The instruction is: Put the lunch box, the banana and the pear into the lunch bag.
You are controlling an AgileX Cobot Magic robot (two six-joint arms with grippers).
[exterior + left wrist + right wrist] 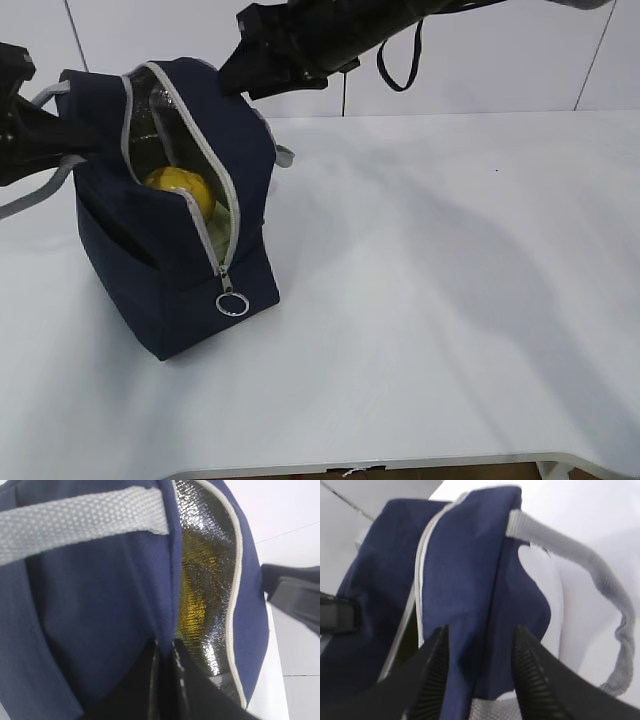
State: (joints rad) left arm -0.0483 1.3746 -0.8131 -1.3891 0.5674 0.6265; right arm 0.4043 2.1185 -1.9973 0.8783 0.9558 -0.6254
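- Lunch bag (170,260) upright on white tabletop (450,300), zipper open; pear (182,188) inside.
- Left end effector (165,680) pinched together on bag's opening edge.
- Right end effector (480,680) apart, straddling bag's navy fabric.

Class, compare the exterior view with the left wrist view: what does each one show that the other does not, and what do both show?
Only the exterior view shows the yellow pear inside the lunch bag, the zipper's ring pull and the white table. Only the left wrist view gives a close-up of the left pincer shut on the bag's edge, with a grey strap running across the navy fabric. Both show the open bag, its grey zipper edge and its silver lining.
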